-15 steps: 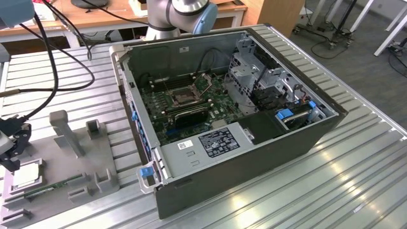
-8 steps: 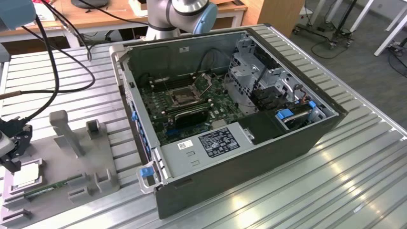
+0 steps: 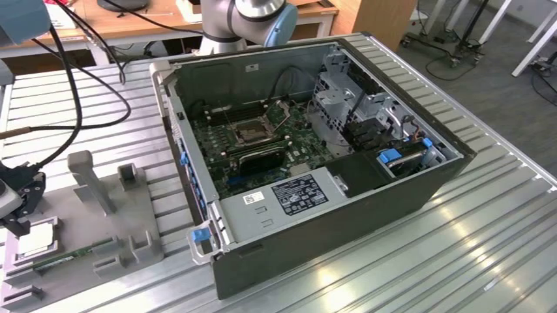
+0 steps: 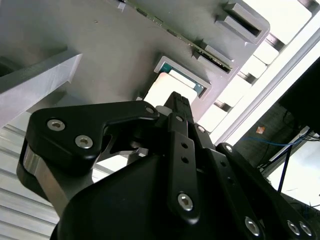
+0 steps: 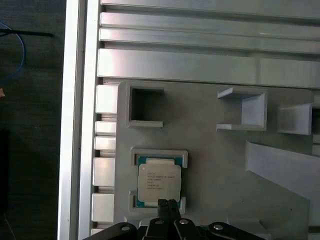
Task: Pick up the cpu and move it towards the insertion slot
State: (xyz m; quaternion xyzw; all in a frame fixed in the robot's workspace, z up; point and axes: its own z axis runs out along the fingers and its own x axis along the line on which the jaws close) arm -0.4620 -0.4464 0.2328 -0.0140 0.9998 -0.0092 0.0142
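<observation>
The cpu [image 3: 36, 241], a flat square chip with a pale metal top, lies in a square recess of the grey tray [image 3: 91, 218] at the exterior view's left. Both wrist views show the cpu [image 5: 159, 182] [image 4: 167, 91] still seated in that recess. My gripper [image 3: 15, 223] hangs just above its near edge. The black fingertips [image 5: 163, 204] press together with nothing between them, so the gripper [image 5: 168, 204] [image 4: 177, 100] is shut. The insertion slot [image 3: 248, 134], a metal-framed socket, sits on the green board inside the open computer case, far from the gripper.
The open computer case [image 3: 348, 215] stands in the middle of the ribbed metal table [image 3: 452, 261]. A green memory stick [image 3: 65, 256] lies in the tray beside the cpu. Upright grey posts [image 3: 87, 179] rise from the tray. Black cables [image 3: 74, 85] hang over the table at the exterior view's left.
</observation>
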